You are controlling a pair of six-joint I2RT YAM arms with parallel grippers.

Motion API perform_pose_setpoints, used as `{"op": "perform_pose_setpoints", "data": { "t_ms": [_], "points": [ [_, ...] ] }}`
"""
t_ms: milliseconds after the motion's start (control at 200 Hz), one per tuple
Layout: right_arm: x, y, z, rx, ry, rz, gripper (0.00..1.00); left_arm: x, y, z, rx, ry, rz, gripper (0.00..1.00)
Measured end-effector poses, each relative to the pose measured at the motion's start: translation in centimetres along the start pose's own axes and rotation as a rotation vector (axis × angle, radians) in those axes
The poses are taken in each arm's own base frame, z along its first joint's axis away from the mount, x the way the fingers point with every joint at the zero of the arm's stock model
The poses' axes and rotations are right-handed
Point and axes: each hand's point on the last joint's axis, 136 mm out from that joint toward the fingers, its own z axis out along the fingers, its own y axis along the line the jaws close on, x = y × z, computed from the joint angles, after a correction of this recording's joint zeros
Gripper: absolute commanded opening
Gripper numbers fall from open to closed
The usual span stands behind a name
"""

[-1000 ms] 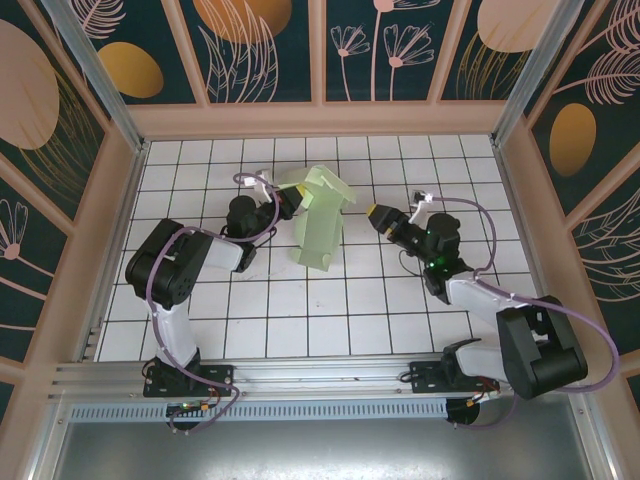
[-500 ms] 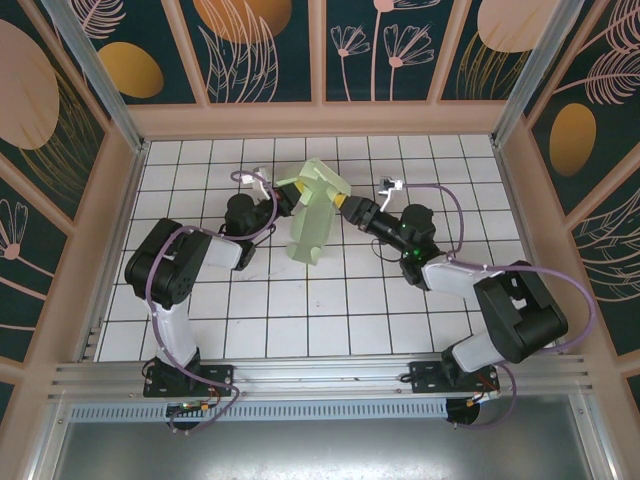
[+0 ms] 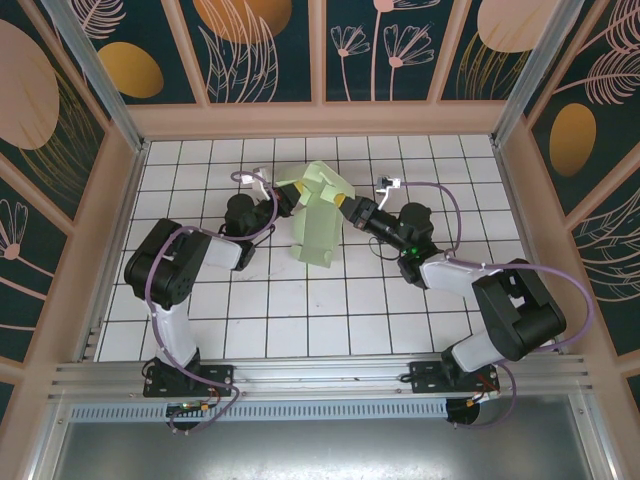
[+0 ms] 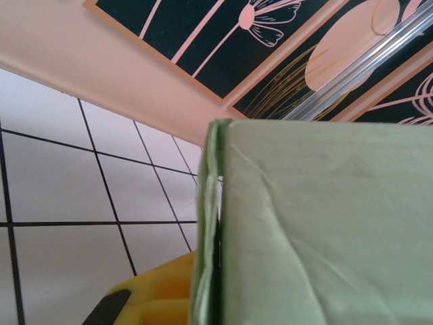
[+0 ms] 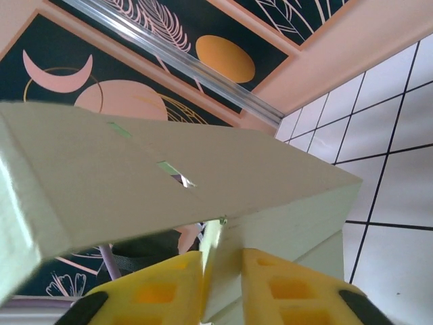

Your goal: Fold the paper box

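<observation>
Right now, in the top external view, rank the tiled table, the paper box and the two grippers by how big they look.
1. tiled table
2. paper box
3. left gripper and right gripper: they look about alike, each partly hidden by the card, so I leave them tied.

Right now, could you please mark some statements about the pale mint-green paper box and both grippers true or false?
1. The pale mint-green paper box lies as a flat unfolded sheet. False: it is partly folded, with walls raised.
2. The right gripper has a thin flap of the box between its yellow fingers. True.
3. The left gripper stands well clear of the box. False: it is shut on the box's left side.
4. The box sits between the two grippers. True.
</observation>
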Motion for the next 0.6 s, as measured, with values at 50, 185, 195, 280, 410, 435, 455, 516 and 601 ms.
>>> {"op": "perform_pose_setpoints", "data": {
  "t_ms": [50, 185, 195, 280, 410, 435, 455, 516, 601],
  "points": [
    [0.0, 0.0, 0.0, 0.002, 0.002, 0.005, 0.05, -0.5, 0.0, -0.1, -0.009, -0.013, 0.018, 0.0],
    [0.2, -0.6, 0.1, 0.018, 0.006, 0.025, 0.0, -1.6, -0.1, -0.4, -0.029, -0.044, 0.073, 0.0],
    [0.2, -0.7, 0.1, 0.019, 0.006, 0.025, 0.0, -1.6, 0.0, -0.4, -0.031, -0.044, 0.074, 0.0],
    [0.3, -0.7, 0.1, 0.022, 0.008, 0.027, 0.04, -1.4, 0.1, -0.4, -0.039, -0.037, 0.086, 0.0],
    [0.5, -1.1, 0.1, 0.037, 0.018, 0.024, 0.35, -1.0, 0.2, -0.4, -0.042, -0.025, 0.093, 0.0],
    [0.6, -1.2, 0.1, 0.04, 0.019, 0.026, 0.38, -1.0, 0.2, -0.4, -0.043, -0.025, 0.093, 0.0],
    [0.6, -1.2, 0.1, 0.042, 0.018, 0.03, 0.41, -1.0, 0.2, -0.4, -0.043, -0.023, 0.093, 0.0],
    [0.5, -1.4, 0.0, 0.05, 0.017, 0.027, 0.49, -0.9, 0.1, -0.4, -0.043, -0.022, 0.092, 0.0],
    [0.1, -1.6, -0.2, 0.073, 0.004, 0.013, 0.55, -0.9, 0.6, -0.5, -0.065, -0.029, 0.089, 0.0]
  ]
}}
